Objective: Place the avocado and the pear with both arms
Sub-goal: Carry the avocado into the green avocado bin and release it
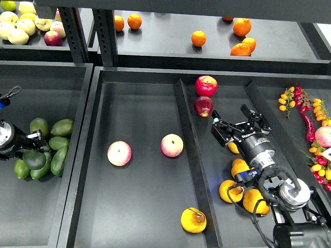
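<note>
My left gripper (34, 145) is at the left edge, shut on the dark avocado (34, 159). It holds the avocado low over the pile of brighter green avocados (58, 150) in the left tray (77, 155). The pear (193, 220), yellow-orange with a brown stem and blotch, lies at the front of the middle tray (145, 103), away from both grippers. My right gripper (239, 125) is open and empty in the right compartment, just above a small yellow pear (234, 148).
Two pink-yellow apples (119, 153) (171, 145) lie in the middle tray. Two red apples (206, 86) sit behind my right gripper, and several yellow pears (241, 168) lie along my right arm. Oranges (198, 38) are on the back shelf. Chillies and small tomatoes (308, 121) are at the far right.
</note>
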Controlling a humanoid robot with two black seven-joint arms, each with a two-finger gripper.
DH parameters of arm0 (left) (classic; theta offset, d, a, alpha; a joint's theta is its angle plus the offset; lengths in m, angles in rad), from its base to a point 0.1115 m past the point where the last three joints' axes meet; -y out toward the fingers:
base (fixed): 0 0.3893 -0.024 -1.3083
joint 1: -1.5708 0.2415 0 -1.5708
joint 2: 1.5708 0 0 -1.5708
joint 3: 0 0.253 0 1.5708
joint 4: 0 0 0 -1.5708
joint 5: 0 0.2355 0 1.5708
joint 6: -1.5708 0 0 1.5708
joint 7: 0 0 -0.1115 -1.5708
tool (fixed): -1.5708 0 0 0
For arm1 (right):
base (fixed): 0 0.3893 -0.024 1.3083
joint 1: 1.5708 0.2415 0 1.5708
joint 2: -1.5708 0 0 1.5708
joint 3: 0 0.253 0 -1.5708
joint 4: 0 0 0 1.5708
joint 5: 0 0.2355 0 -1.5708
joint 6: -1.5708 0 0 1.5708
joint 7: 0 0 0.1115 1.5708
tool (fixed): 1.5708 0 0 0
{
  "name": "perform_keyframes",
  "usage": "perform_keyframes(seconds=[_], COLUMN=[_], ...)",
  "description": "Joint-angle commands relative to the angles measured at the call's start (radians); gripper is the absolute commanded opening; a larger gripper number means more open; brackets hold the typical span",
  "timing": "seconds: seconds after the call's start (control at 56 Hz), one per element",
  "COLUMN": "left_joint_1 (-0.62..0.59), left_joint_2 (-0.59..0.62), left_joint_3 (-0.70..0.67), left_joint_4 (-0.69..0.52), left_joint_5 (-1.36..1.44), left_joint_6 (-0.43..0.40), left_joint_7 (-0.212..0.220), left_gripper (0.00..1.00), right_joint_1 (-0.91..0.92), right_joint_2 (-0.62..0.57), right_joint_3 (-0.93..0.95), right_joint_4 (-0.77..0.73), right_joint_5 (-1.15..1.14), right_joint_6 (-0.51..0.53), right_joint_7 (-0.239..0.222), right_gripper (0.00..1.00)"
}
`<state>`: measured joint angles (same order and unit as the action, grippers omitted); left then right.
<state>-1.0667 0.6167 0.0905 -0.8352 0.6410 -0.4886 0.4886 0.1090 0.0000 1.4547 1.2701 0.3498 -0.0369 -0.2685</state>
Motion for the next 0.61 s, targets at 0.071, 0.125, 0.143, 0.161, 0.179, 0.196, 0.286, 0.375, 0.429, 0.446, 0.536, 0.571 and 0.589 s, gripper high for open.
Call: perform_keyframes(seconds=[0.071,0.125,0.143,0.161,0.179,0.196,0.286,0.375,0.429,0.446,0.536,0.571,0.589], left_joint_1=[0.008,0.008,0.010,0.010,0.011,0.013,0.019,0.021,0.021,0.021,0.025,0.028,0.030], left_joint_2=[-0.052,-0.066,-0.069,-0.075,-0.081,-0.083,-0.101,-0.118,-0.129,-0.130,-0.137,-0.138,-0.140], left_joint_3=[0.000,0.000,0.000,0.000,0.000,0.000,0.000,0.000,0.000,0.000,0.000,-0.001,-0.001], left_joint_4=[0.073,0.093,0.096,0.102,0.108,0.111,0.128,0.139,0.152,0.154,0.160,0.162,0.163], left_joint_5=[0.003,0.006,0.006,0.006,0.008,0.008,0.008,0.008,0.008,0.008,0.008,0.008,0.008], left_joint_6=[0.000,0.000,0.000,0.000,0.000,0.000,0.000,0.000,0.000,0.000,0.000,0.000,0.000], left_joint_7=[0.000,0.000,0.000,0.000,0.000,0.000,0.000,0.000,0.000,0.000,0.000,0.000,0.000], left_gripper=[0.36,0.37,0.37,0.37,0.37,0.37,0.38,0.41,0.43,0.44,0.45,0.45,0.46], right_joint_1=[0.000,0.000,0.000,0.000,0.000,0.000,-0.002,-0.002,-0.002,-0.002,-0.002,-0.002,-0.002], right_joint_2=[0.000,0.000,0.000,0.000,0.000,0.000,0.000,0.000,0.000,0.000,0.000,0.000,0.000], right_joint_3=[0.001,0.001,0.001,0.001,0.001,0.001,0.001,0.001,0.001,0.001,0.001,0.001,0.001], right_joint_4=[0.000,0.000,0.000,0.000,0.000,0.000,0.002,0.000,0.002,0.002,0.002,0.002,0.002], right_joint_5=[0.000,0.000,0.000,0.000,0.000,0.000,0.000,0.000,0.000,0.000,0.000,0.000,0.000], right_joint_6=[0.000,0.000,0.000,0.000,0.000,0.000,0.000,0.000,0.000,0.000,0.000,-0.001,0.000], right_joint_7=[0.000,0.000,0.000,0.000,0.000,0.000,0.000,0.000,0.000,0.000,0.000,0.000,0.000], right_gripper=[1.00,1.00,1.00,1.00,1.00,1.00,1.00,1.00,1.00,1.00,1.00,1.00,1.00])
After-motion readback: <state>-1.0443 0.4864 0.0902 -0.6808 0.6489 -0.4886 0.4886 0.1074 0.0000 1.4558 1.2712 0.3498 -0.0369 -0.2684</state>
